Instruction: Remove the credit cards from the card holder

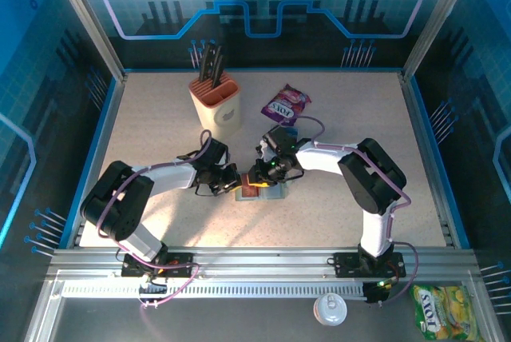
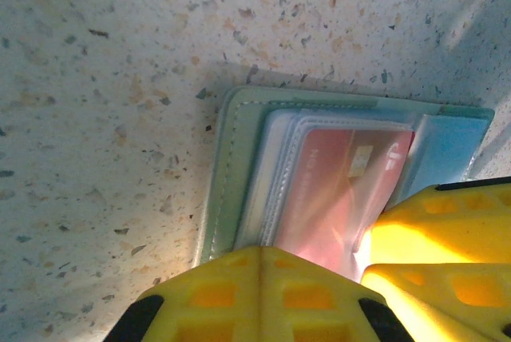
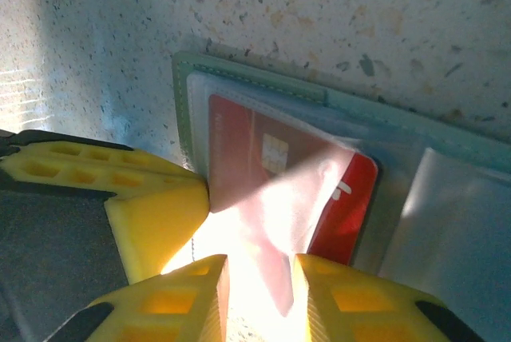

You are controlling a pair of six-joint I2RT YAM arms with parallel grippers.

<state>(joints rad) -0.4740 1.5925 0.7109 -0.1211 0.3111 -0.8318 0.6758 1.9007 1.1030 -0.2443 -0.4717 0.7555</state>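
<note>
- Card holder (image 1: pixel 271 192) lies open and flat on the speckled table (image 1: pixel 160 126), near the middle and a little toward the front, right between the two grippers.
- A red card (image 3: pixel 239 142) with a gold chip sits inside it under a clear sleeve (image 3: pixel 275 262). One corner of the card shows bare red.
- The right gripper (image 3: pixel 259 294) has its yellow fingers a little apart, and the tip of the clear sleeve lies in the gap between them. From here I cannot tell whether it is pinched.
- The left gripper (image 2: pixel 259 278) has its fingers pressed together, and sits at the edge of the holder's left panel.
- Seen from above, the two grippers almost touch over the holder.
- Further back stands a beige and orange knife block (image 1: pixel 217 106) with black handles, and a purple snack packet (image 1: pixel 286 104) lies to its right.
- On the front ledge, past the arm bases, sit a white lid (image 1: pixel 329 308) and a yellow-green packet (image 1: pixel 441 310).
</note>
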